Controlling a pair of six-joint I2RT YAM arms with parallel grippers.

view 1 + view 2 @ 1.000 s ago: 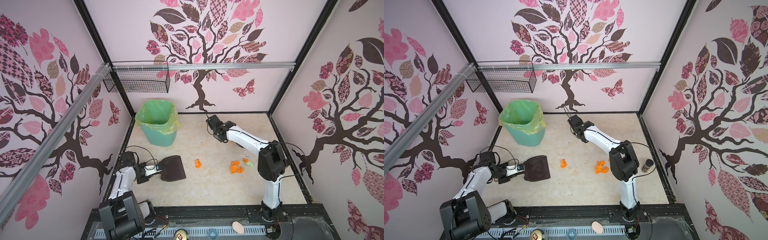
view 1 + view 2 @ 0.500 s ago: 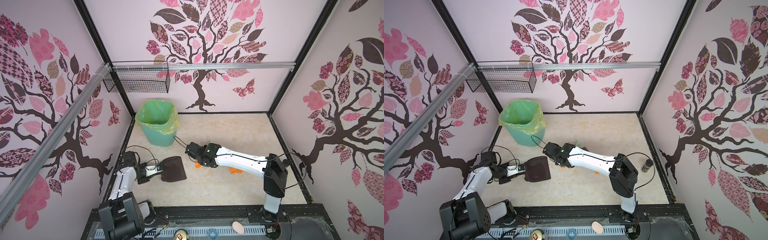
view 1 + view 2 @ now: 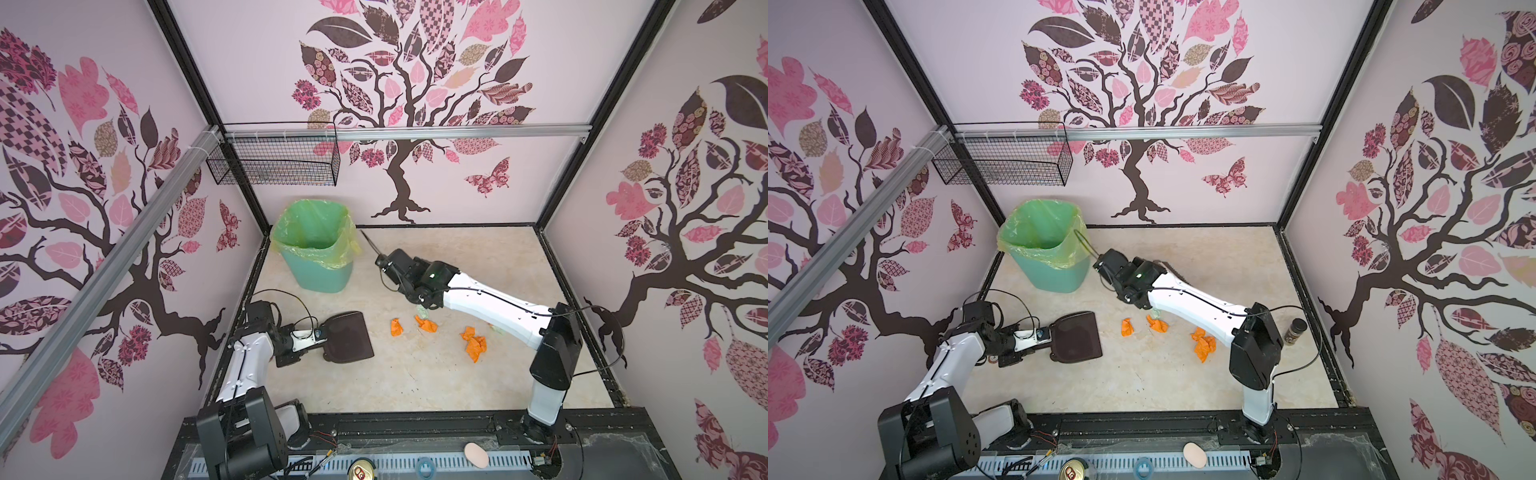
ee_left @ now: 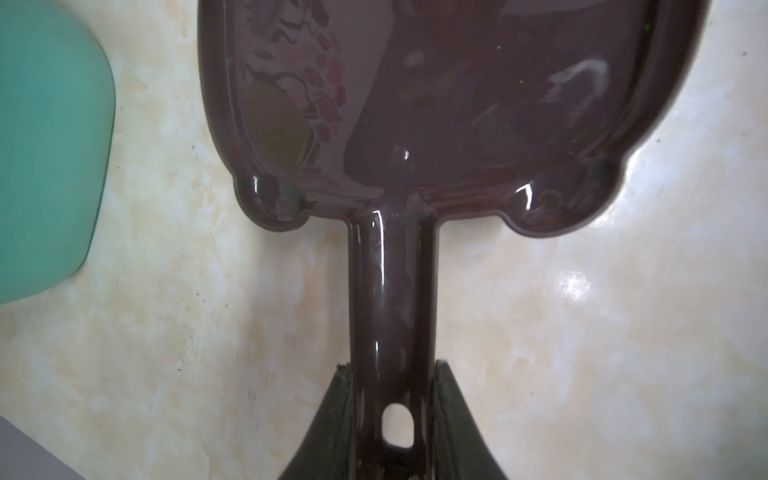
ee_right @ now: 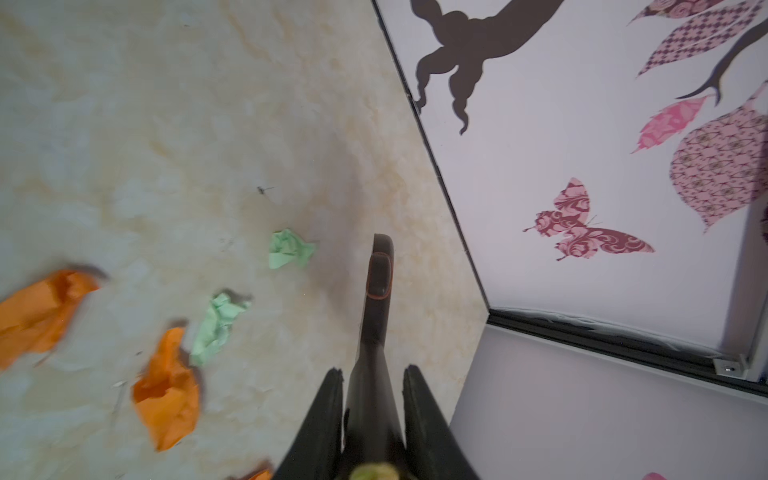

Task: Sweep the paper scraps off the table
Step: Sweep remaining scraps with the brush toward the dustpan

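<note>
Probably featherlight, crumpled orange and green paper scraps [image 3: 473,343] need sweeping across the beige table [image 3: 457,257], not pinching. Left end effector [image 4: 392,365] grips a brown plastic dustpan [image 3: 347,336]; right end effector [image 5: 372,372] is clamped on a dark brush handle [image 5: 376,299].

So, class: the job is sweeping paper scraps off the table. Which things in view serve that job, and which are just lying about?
For the job: paper scraps, table, dustpan in left gripper, brush handle in right gripper, lined bin.
Lying about: wire basket, drink can, small jar.

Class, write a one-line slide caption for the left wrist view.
Left pincer grips the brown dustpan by its handle on the marbled table, teal bin beside it.
</note>
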